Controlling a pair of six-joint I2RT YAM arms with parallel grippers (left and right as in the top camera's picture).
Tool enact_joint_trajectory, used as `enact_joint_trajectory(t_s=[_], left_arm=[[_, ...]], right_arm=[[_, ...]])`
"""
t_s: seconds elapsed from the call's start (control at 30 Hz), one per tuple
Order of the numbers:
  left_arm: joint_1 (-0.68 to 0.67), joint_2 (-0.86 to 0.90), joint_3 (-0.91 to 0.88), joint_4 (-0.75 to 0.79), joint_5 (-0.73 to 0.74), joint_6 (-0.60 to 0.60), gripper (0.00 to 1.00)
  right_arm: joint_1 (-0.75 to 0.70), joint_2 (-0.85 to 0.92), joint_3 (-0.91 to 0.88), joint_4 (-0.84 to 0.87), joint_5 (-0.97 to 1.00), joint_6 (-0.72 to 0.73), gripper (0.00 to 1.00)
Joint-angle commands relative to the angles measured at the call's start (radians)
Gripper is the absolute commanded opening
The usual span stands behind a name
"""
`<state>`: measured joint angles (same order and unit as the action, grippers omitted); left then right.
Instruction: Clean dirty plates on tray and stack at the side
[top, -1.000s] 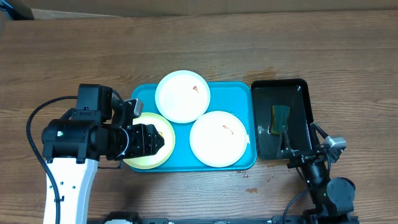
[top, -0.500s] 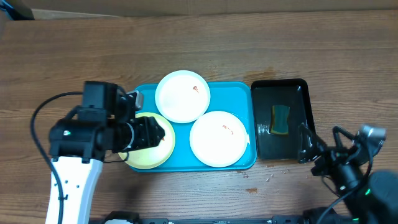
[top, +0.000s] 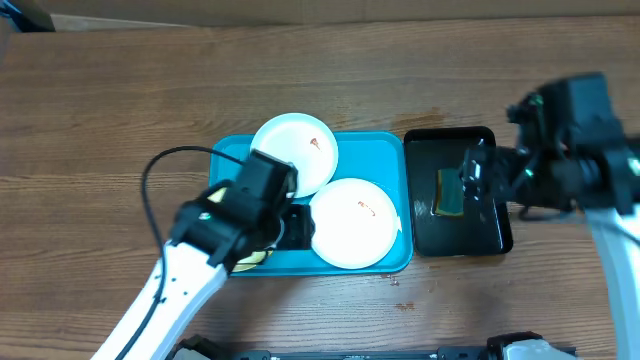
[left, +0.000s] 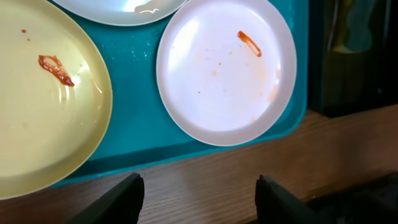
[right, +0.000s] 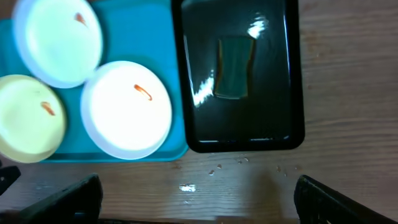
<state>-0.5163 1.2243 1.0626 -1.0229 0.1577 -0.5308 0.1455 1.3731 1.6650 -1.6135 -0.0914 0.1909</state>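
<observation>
The wooden desk (top: 120, 100) filled the overhead view. At the centre of the frame lay one cyan tray (top: 228, 158). Just beside it, to the right, lay one narrower black tray (top: 455, 243).

Three plates sat flat on the cyan tray. One white plate (top: 293, 152) was at upper centre and a second white plate (top: 352, 222) at lower right. One yellow-green plate (left: 43, 106) was at lower left, mostly hidden under the left arm in the overhead view. Each bore a single orange-brown smear. One green sponge (top: 451, 190) lay in the black tray.

The plates looked thin, stiff and light, with a glossy face that would likely be slippery. Lying flat, each seemed best pinched at its rim. How fragile they were could not be told.

The left fingers (left: 121, 202) stood moderately apart with nothing between them, over the cyan tray. The right fingers (right: 62, 199) were spread wide and empty.
</observation>
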Motion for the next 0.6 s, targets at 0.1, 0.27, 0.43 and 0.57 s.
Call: enact_joint_trajectory(t_s=[0.1,0.27,0.43,0.57], left_arm=[[-0.092,0.154,-0.018,0.033,-0.136,-0.068,0.60],[-0.113,0.293,-0.018,0.064,-0.143,-0.068,0.62],[-0.110,0.404,-0.018,0.099,-0.143,-0.068,0.64],[-0.109,0.474,-0.018,0.149,-0.139,-0.069,0.55]], right_arm=[[-0.001,0.108,-0.011,0.045,0.084,0.052,0.98],[-0.001,0.148,-0.080,0.106,0.118,0.053,0.94],[-0.001,0.149,-0.242,0.262,0.141,0.076,0.95],[-0.001,0.151,-0.393,0.447,0.143,0.075,0.94]])
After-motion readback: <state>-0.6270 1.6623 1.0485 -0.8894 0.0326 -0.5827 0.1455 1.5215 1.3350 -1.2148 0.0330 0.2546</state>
